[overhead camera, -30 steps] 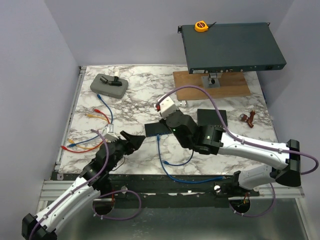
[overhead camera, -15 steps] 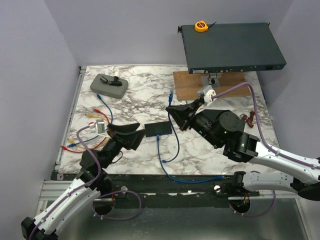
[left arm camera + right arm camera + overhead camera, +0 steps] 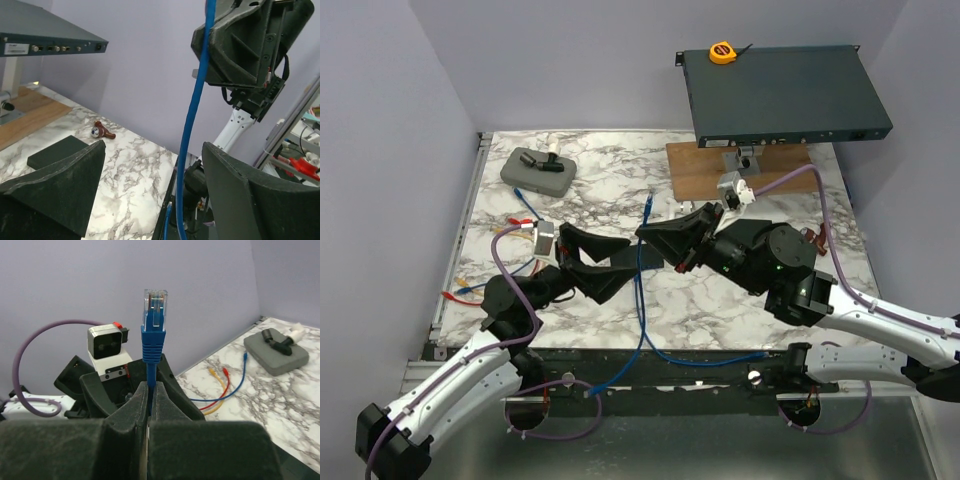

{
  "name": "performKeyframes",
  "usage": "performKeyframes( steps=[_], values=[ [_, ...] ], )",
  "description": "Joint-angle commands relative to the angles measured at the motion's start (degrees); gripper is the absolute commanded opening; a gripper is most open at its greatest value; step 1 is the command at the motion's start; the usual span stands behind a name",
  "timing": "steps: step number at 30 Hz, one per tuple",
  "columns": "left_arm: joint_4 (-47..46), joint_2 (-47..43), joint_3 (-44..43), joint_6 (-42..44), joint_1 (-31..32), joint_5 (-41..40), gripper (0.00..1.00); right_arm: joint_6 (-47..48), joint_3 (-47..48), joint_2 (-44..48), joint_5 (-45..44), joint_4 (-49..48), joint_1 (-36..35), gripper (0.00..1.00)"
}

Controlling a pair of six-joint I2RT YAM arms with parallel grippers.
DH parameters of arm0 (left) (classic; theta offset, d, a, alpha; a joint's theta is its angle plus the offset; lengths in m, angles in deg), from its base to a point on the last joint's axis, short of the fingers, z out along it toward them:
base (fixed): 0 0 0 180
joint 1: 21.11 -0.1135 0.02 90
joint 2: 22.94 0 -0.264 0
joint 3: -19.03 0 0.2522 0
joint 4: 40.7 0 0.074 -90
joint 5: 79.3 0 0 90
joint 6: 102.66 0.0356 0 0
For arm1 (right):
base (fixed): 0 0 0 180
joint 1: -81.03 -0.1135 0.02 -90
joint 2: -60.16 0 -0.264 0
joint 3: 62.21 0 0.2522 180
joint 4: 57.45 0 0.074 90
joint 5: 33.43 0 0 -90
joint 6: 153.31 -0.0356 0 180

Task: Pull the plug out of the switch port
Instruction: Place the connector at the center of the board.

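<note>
A blue cable climbs from the near edge of the marble tabletop and rises between the two arms. The left arm reaches in low from the near left with its elbow bent. The left gripper is spread wide and holds nothing — from its wrist view the cable hangs in the gap, touching neither finger.

Just beyond, the right arm folds in from the right. The right gripper is pressed together, pinching the cable just below the plug. The plug stands upright in the air, clear tip uppermost, in no port. I can pick out the switch beneath the grippers.

A flat black block lies farther right, with a small brown piece past it. Loose coloured leads sprawl at the left, and a grey case sits behind them. At the far side, a dark rack unit stands over a wooden board — a yellow tape measure rests on top.
</note>
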Motion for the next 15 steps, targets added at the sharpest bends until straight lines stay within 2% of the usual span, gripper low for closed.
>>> performKeyframes(
  steps=[1, 7, 15],
  values=[
    [-5.2, 3.0, -1.7, 0.9, 0.2, 7.6, 0.73, -2.1, -1.3, -0.4, 3.4, -3.6, 0.3, 0.01],
    [-5.4, 3.7, -1.4, 0.8, 0.5, 9.2, 0.62, -1.8, -1.3, -1.2, 3.3, -3.8, 0.3, 0.01],
    [-6.6, 4.3, -1.5, 0.4, 0.7, 10.1, 0.26, -1.6, -1.1, -1.8, 3.0, -3.5, 0.2, 0.01]
  ],
)
